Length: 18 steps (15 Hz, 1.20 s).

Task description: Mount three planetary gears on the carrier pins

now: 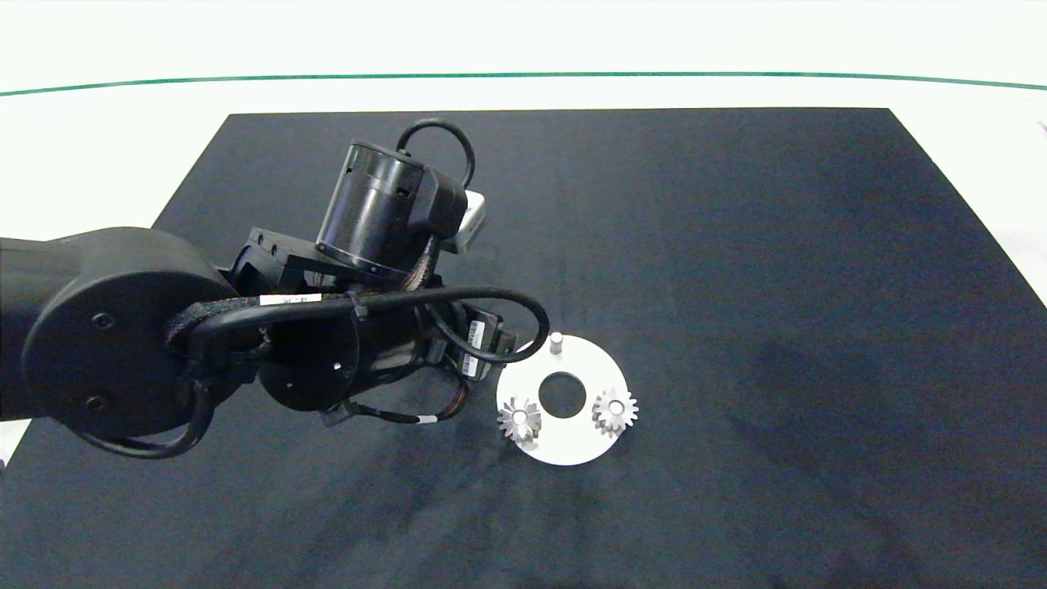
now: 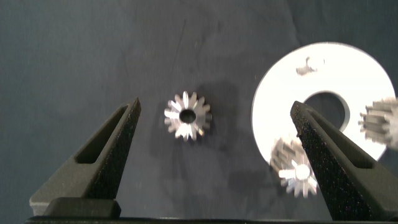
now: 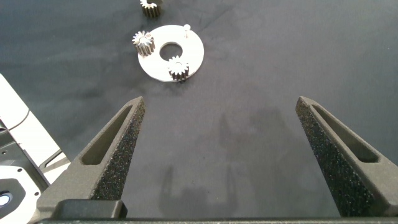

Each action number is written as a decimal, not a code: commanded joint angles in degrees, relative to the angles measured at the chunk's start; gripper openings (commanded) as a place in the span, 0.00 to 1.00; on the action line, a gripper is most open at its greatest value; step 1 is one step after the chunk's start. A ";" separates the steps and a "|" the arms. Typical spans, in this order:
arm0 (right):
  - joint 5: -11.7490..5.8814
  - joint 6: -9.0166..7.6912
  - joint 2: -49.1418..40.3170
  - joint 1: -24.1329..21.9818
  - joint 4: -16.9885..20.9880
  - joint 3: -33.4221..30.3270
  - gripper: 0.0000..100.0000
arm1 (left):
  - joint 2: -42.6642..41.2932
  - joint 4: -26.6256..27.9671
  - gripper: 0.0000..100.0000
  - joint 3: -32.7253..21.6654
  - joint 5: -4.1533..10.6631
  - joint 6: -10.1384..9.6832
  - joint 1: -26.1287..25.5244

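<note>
Gear (image 2: 188,116) loose on black mat (image 1: 777,286), between spread fingers of left gripper (image 2: 217,140); white disc (image 1: 564,446) at its 3 o'clock carries two gears. Right gripper (image 3: 221,124) wide, well apart.

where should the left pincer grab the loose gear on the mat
Across the toothed rim, from straight above. The loose gear lies flat on the black mat, hole up, apart from the white disc. The open left pincer hangs above it, fingers either side.

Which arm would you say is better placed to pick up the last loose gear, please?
Left, probably. The left gripper hangs open directly over the loose gear, beside the white disc. The right gripper is open but well away from it.
</note>
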 commanded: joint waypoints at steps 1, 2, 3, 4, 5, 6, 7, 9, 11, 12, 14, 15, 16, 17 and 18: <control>-0.01 -0.14 -0.41 0.00 0.08 -0.08 1.00 | 2.24 -0.11 1.00 -1.06 0.18 0.07 1.80; -0.10 -0.14 -0.50 0.00 0.08 -0.08 1.00 | 2.77 -0.11 1.00 -1.06 0.18 0.07 2.42; -0.10 -0.14 -0.50 0.00 0.08 -0.08 1.00 | 2.95 -0.11 1.00 -0.80 0.18 0.07 2.94; -0.01 -0.14 -0.50 0.00 0.08 -0.08 1.00 | 2.95 -0.11 1.00 -0.62 0.18 0.07 3.29; -0.01 -0.14 -0.50 0.00 0.08 -0.08 1.00 | 3.03 -0.11 1.00 -0.27 0.18 0.07 4.09; -0.10 -0.14 -0.50 0.00 0.08 -0.08 1.00 | 3.21 -0.19 1.00 0.43 0.18 0.07 4.52; -0.10 -0.14 -0.50 0.09 0.08 -0.08 1.00 | 3.56 -0.19 1.00 0.87 0.18 -0.02 5.49; -0.10 -0.14 -0.59 0.00 0.08 -0.08 1.00 | 3.56 -0.11 1.00 1.58 0.09 -0.02 5.93; -0.10 -0.14 -0.59 0.09 0.00 -0.08 1.00 | 3.47 -0.02 1.00 1.67 0.09 -0.10 5.93; -0.10 -0.14 -0.59 0.00 0.08 -0.08 1.00 | 3.56 -0.02 1.00 1.67 0.09 -0.10 5.84; -0.10 -0.14 -0.59 0.00 0.08 -0.08 1.00 | 3.56 -0.02 1.00 1.75 0.09 -0.10 5.75; -0.10 -0.14 -0.50 0.00 0.08 -0.08 1.00 | 3.56 -0.02 1.00 1.75 0.09 -0.19 5.67; -0.10 -0.14 -0.50 0.00 0.08 -0.08 1.00 | 3.56 0.07 1.00 1.75 0.09 -0.19 5.58; -0.10 -0.14 -0.50 0.00 0.08 -0.08 1.00 | 3.65 0.07 0.99 1.93 0.00 -0.37 5.58; -0.10 -0.14 -0.50 0.00 0.08 -0.08 1.00 | 3.91 -0.02 0.96 2.10 0.00 -0.81 5.49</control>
